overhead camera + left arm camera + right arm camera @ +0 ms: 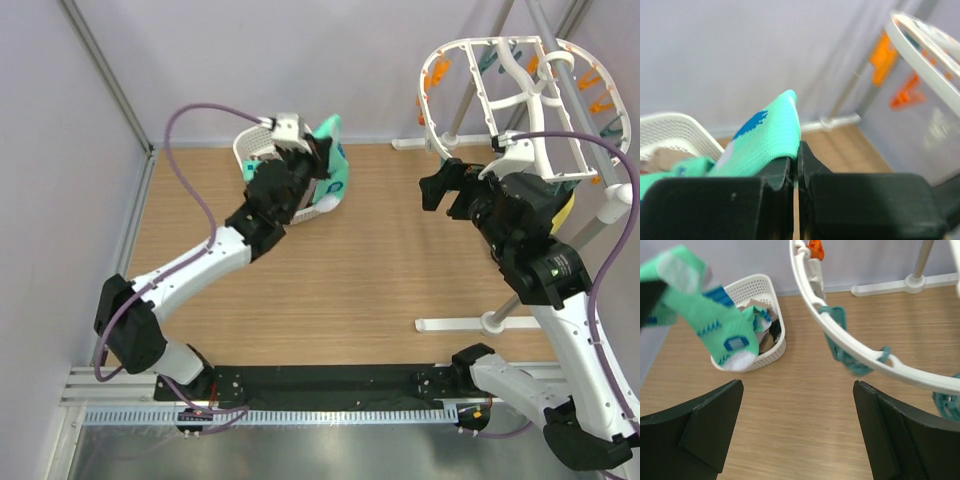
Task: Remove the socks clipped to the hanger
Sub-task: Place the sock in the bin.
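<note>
Left gripper [796,156] is clenched on the teal sock [705,315], holding it over the basket [771,286], which already has several socks in it. The sock is off the hanger [860,354]. Right gripper [799,412] is spread wide with nothing in it, just beside the hanger rim. The pegs we can see are bare, but part of the frame is hidden, so we can't confirm it's cleared. The sock's long axis slants down from the grip, white toe lowest, pointing into the basket. We judge only the drop remains.

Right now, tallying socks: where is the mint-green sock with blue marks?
Top view, centre-left: the sock hangs pinched in the left gripper by the white perforated basket.
</note>
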Robot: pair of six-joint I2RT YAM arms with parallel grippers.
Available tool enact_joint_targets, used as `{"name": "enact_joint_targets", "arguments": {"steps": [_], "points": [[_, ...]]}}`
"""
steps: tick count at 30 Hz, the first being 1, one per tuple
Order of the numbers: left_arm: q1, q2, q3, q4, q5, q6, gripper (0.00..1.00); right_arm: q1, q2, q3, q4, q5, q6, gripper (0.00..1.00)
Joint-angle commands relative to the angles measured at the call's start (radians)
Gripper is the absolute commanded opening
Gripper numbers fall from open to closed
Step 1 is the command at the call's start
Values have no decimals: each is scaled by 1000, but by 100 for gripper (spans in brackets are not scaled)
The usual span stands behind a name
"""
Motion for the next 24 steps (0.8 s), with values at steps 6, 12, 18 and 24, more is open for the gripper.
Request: {"name": "enact_joint_targets", "arguments": {"steps": [6, 12, 18, 24], "points": [[265, 159, 339, -280, 68, 33, 0, -2, -70, 18, -85, -335, 9, 100], [358, 375, 395, -386, 65, -56, 0, -2, -135, -93, 38, -429, 71, 100], [387, 608, 413, -358, 209, -162, 5, -2, -122, -128, 78, -484, 95, 100], [399, 783, 551, -424, 297, -199, 12, -2, -153, -79, 45, -472, 78, 100]]}}
